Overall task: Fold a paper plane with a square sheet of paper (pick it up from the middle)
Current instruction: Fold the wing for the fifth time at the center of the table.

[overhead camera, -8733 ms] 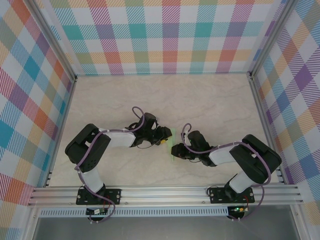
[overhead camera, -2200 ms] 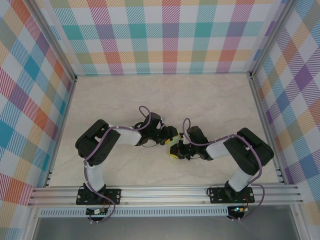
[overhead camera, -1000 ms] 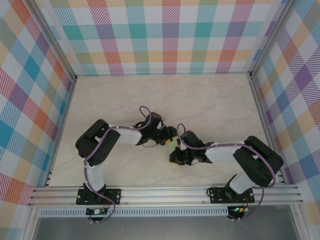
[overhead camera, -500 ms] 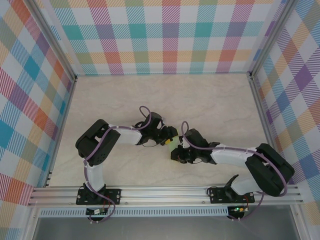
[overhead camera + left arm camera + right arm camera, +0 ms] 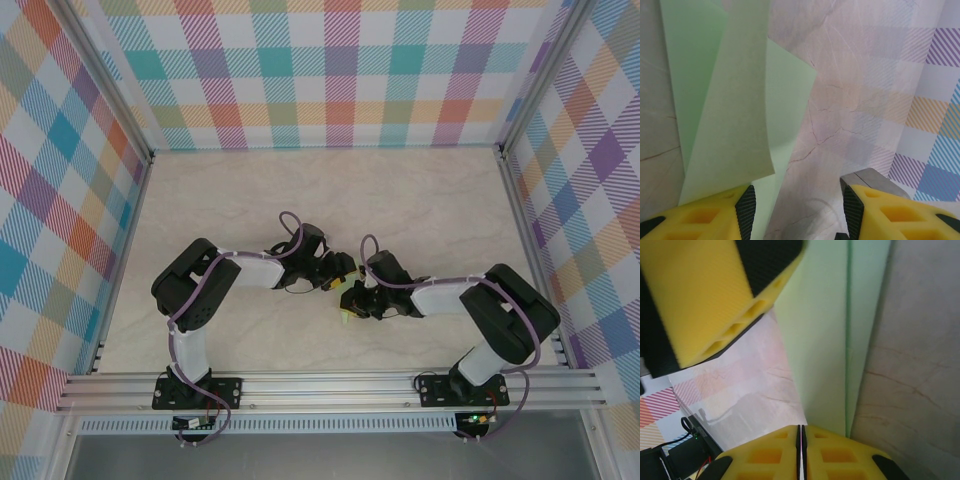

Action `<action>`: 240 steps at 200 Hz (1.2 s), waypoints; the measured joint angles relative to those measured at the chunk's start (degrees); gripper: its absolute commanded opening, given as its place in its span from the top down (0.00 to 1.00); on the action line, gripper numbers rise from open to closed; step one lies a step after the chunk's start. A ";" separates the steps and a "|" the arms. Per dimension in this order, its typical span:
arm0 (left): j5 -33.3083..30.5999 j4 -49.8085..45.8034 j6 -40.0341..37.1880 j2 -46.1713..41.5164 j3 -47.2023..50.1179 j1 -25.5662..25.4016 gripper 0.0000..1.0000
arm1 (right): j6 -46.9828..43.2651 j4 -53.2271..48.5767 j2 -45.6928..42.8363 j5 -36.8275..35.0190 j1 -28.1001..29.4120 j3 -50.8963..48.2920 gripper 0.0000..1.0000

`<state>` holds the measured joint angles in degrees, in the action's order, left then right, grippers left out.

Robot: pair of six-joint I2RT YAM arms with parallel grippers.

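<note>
Top external: left end effector [image 5: 345, 271] faces right end effector [image 5: 347, 304], elbows [image 5: 188, 292] bent.

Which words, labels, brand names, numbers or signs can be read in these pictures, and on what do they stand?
None.
The green paper is plain, the yellow fingers are unmarked, the checked walls carry only a pattern.
Any marking on the arm bases is too small to tell.

Overhead view looks down; both close wrist views share the paper [image 5: 695, 75].
</note>
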<state>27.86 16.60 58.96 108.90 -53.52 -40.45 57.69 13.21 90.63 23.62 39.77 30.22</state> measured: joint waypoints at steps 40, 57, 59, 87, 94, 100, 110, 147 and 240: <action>0.15 -1.36 -0.33 0.00 -0.83 0.00 0.44 | -0.31 -0.76 0.72 0.17 -0.09 0.33 0.94; 0.13 -3.65 -1.53 0.00 -2.03 0.02 0.41 | -0.55 -0.39 0.72 0.46 -0.33 0.04 0.95; 0.15 -3.98 -1.90 0.00 -2.21 0.02 0.41 | -0.57 -0.33 0.72 0.48 -0.33 -0.02 0.95; 0.28 -7.91 -5.20 -0.92 -3.61 0.24 0.36 | -2.40 -0.26 0.72 1.53 -1.25 -0.26 0.96; 0.39 -8.59 -6.08 -1.53 -3.67 0.48 0.35 | -3.15 -0.48 0.72 1.86 -1.62 -0.26 0.96; 0.44 -9.09 -6.62 -2.25 -3.67 0.59 0.34 | -3.80 -0.76 0.72 2.27 -1.92 -0.26 0.96; 0.59 -9.53 -7.43 -3.48 -3.67 0.83 0.33 | -4.74 -1.20 0.72 2.99 -2.36 -0.26 0.96; 0.07 -11.15 -10.75 -8.81 -3.65 1.88 0.36 | -9.22 -3.45 0.72 5.49 -3.80 -0.04 0.96; 2.60 -7.13 -11.47 -9.09 0.15 2.03 0.44 | -16.90 -7.43 1.97 10.97 -6.84 1.03 0.96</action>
<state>30.46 9.47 47.48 99.81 -53.36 -38.41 40.80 5.78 92.60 34.59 32.93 31.24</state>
